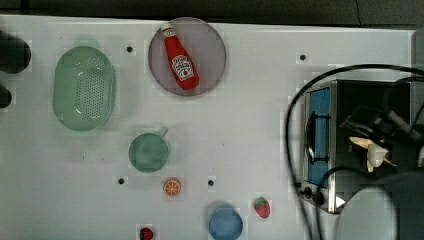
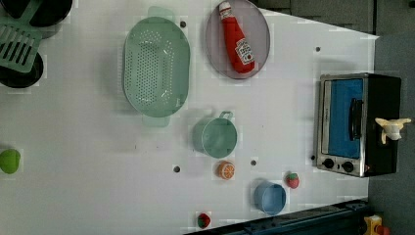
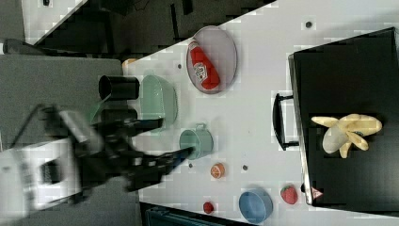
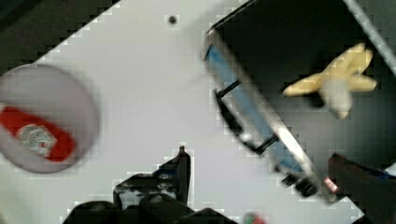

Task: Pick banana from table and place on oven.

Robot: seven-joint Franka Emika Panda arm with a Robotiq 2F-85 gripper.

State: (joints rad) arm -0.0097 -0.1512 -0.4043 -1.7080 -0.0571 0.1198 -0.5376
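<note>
On the white counter (image 2: 88,147), the oven (image 2: 357,122) serves as landmark; it stands at the left view's right edge, glass door facing the open counter.

Arm: in the right view it is at the right view's left, held high above the oven. The jaws (image 3: 176,139) stand fully apart with nothing between them; both dark fingers are also visible in the wrist view, spread wide, with the oven beyond them.

Green colander (image 2: 156,66): far from the oven, across the counter toward the left view's left.

Grey plate (image 2: 260,46): above and left of the oven in the left view, well apart from it. Red ketchup bottle (image 2: 237,39) lies flat on this plate.

Green cup (image 2: 215,137): on the counter in front of the oven door, apart from it.

Blue bowl (image 2: 269,197): near the oven's lower front corner in the left view, not touching.

Banana (image 3: 348,132): lies on the oven's black top, peel ends splayed, nothing gripping it. In the left view it sits at the top's far side from the door.

Orange slice (image 2: 225,170): just below the green cup in the left view, farther from the oven than the blue bowl.

Strawberry (image 2: 292,180): between blue bowl and oven, near the knob end. A second small red fruit (image 2: 203,220) lies at the counter's lower edge in the left view.
</note>
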